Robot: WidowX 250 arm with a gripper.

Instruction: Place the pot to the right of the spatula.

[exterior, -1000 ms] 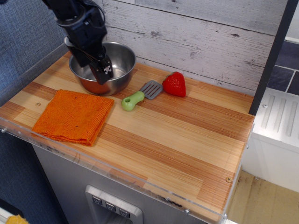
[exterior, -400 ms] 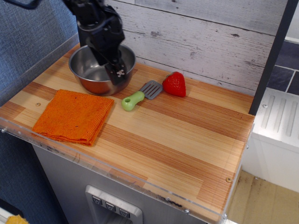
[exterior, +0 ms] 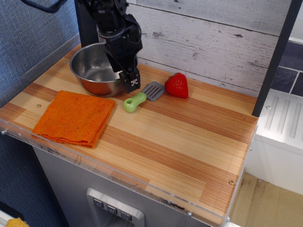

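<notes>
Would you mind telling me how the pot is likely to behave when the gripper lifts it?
The pot looks like thin polished steel, so probably stiff, light and slippery. Held by its rim alone, the wide bowl may tilt in the gripper.

On the desk, the pot sits left of the spatula; a strawberry lies right, a cloth in front.

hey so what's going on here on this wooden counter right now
A single black robot arm has its gripper down at the right rim of the steel pot, at the back left of the wooden counter. Whether its fingers are closed on the rim can't be told. The pot sits left of the green-handled spatula, so it has yet to go to the spatula's right. A red strawberry lies just right of the spatula, and a folded orange cloth lies in front of the pot.
</notes>
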